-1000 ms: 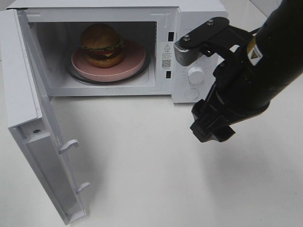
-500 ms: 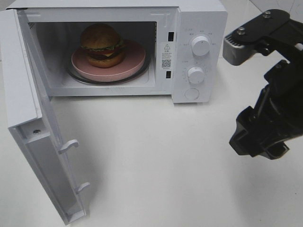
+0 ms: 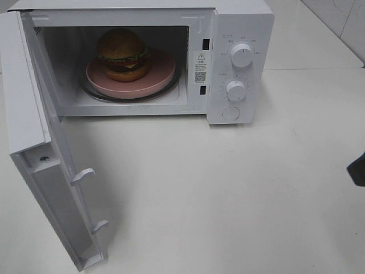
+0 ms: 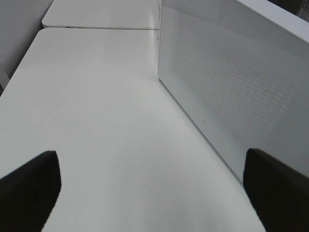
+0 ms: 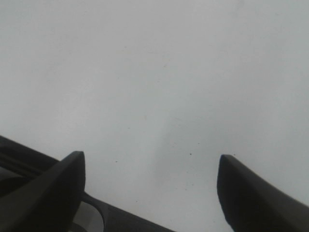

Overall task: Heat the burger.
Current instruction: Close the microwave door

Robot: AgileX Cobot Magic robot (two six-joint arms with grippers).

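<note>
Now the burger sits on the pink plate inside the open microwave; likely soft, light, best carried by the plate's rim; the left end effector and right end effector gape empty

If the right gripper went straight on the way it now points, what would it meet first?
Probably the white table: the right gripper is open, and its wrist view shows only that surface ahead. How far away it is I cannot tell.
</note>
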